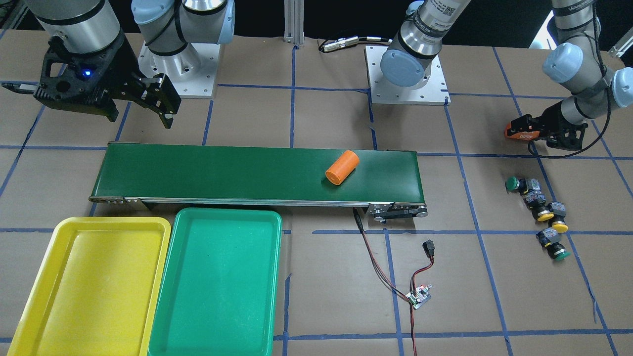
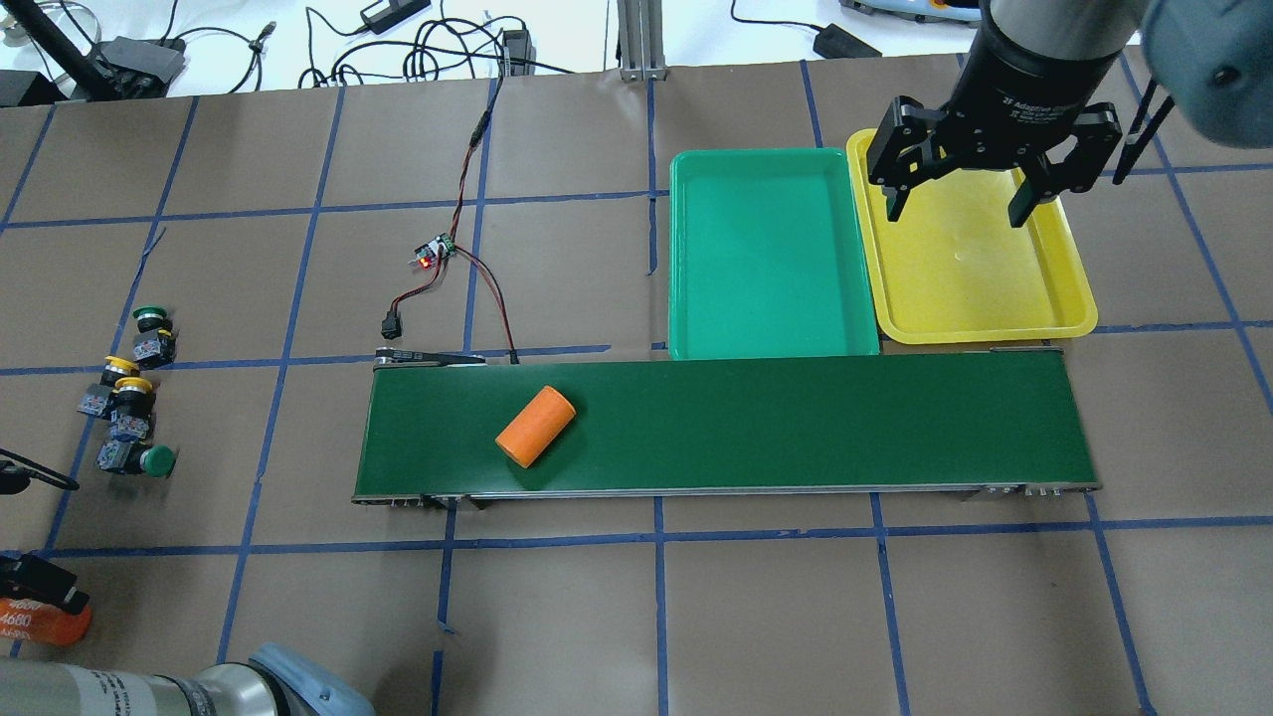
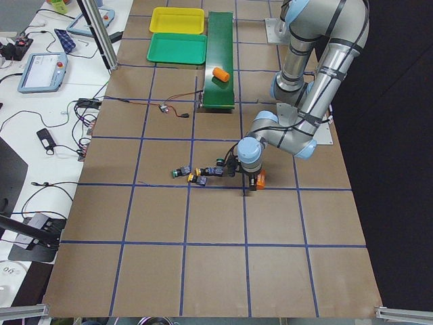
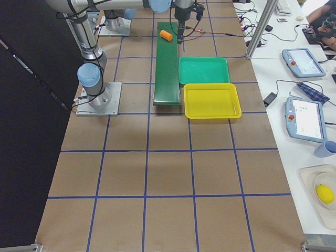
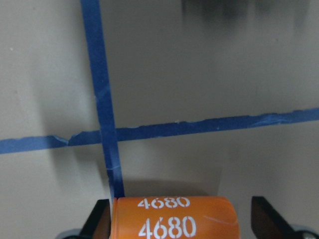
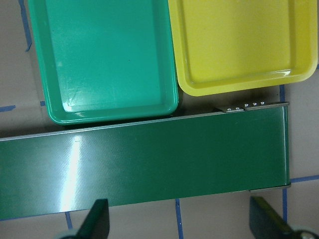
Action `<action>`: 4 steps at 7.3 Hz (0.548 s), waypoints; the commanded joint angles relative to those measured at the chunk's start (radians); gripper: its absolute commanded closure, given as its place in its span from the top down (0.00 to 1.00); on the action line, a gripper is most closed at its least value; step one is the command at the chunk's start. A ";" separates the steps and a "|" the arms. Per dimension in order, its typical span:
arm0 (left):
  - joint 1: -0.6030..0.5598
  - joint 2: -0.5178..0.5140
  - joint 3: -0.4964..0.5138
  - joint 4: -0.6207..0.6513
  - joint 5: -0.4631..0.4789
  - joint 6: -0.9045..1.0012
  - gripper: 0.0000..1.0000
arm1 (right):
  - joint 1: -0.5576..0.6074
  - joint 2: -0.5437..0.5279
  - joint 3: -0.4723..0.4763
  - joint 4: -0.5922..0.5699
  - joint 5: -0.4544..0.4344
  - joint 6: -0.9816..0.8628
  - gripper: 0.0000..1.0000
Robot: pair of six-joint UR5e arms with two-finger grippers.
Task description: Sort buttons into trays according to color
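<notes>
Four buttons lie in a loose row on the table at the robot's left: a green one [image 1: 517,184], two yellow ones [image 1: 543,213] [image 1: 559,225] and another green one [image 1: 559,253]. They also show in the overhead view [image 2: 134,386]. The yellow tray [image 1: 95,292] and the green tray [image 1: 217,282] stand side by side and hold nothing. My left gripper [image 5: 174,219] is low over the table near the buttons. Its fingers stand wide on either side of an orange cylinder marked 4680 [image 5: 174,224], with a gap on one side. My right gripper [image 2: 970,204] is open and empty high above the end of the conveyor belt by the yellow tray [image 2: 970,278].
A long dark-green conveyor belt [image 1: 222,173] runs across the middle of the table, with a second orange cylinder [image 1: 342,167] lying on it. A small circuit board with red and black wires [image 1: 419,296] lies on the table near the belt's end. Both arm bases stand behind the belt.
</notes>
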 commanded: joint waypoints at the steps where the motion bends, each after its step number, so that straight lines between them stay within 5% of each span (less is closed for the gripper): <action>1: 0.000 -0.007 -0.004 0.000 0.010 0.014 0.95 | 0.002 -0.004 0.000 0.002 0.000 0.000 1.00; 2: 0.003 -0.005 -0.003 -0.003 0.012 0.132 0.68 | 0.000 -0.006 0.000 0.002 0.000 0.000 1.00; 3: 0.003 0.004 -0.003 -0.005 0.015 0.171 0.11 | 0.000 -0.006 0.000 0.002 0.000 0.000 1.00; 4: -0.004 0.027 0.000 -0.031 0.018 0.165 0.00 | 0.003 -0.007 0.000 0.002 0.002 0.000 1.00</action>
